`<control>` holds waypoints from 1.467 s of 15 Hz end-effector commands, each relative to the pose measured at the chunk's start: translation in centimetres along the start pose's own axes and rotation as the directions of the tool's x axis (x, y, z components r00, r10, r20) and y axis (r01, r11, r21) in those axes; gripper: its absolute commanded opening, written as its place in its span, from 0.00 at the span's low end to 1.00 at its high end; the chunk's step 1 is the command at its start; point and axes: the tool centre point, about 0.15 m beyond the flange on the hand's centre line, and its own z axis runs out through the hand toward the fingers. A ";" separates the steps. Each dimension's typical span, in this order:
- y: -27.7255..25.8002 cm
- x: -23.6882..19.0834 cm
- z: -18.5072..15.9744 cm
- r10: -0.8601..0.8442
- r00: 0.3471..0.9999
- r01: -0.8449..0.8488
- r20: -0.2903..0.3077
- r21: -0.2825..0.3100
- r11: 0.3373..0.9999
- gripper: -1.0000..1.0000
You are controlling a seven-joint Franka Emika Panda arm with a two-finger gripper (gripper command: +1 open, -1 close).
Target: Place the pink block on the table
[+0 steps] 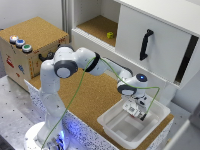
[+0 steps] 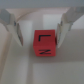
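The pink block (image 2: 45, 44) is a small pinkish-red cube with black marks on top. It lies on the floor of the white plastic bin (image 2: 15, 60). In the wrist view my gripper (image 2: 41, 39) is open, with one finger on each side of the block and a small gap to it. In the exterior view the gripper (image 1: 138, 113) reaches down into the bin (image 1: 112, 127), which stands on the cork-brown table (image 1: 90, 95) near its front corner. The block itself is hidden there behind the fingers.
A small yellow-green block (image 1: 110, 35) sits on the open cork shelf of the white cabinet. A cabinet door with a black handle (image 1: 146, 44) stands behind the bin. A cork-topped wooden box with coloured buttons (image 1: 30, 42) is at the exterior view's left.
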 end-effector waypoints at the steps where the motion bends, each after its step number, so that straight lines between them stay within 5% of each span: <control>1: 0.5 1.1 1.6 0.019 0.999 -0.020 0.039 0.022 1.000 0.00; 5: 1.0 0.5 -1.4 0.070 0.998 -0.070 0.006 0.010 0.997 0.00; 8: 0.9 -0.2 -7.0 0.113 0.992 -0.113 -0.048 0.004 0.994 0.00; 14: -5.3 -0.7 -15.4 0.083 0.989 -0.084 -0.124 -0.007 0.996 0.00; 22: -20.6 2.0 -12.5 -0.042 0.997 0.046 -0.072 0.044 0.998 0.00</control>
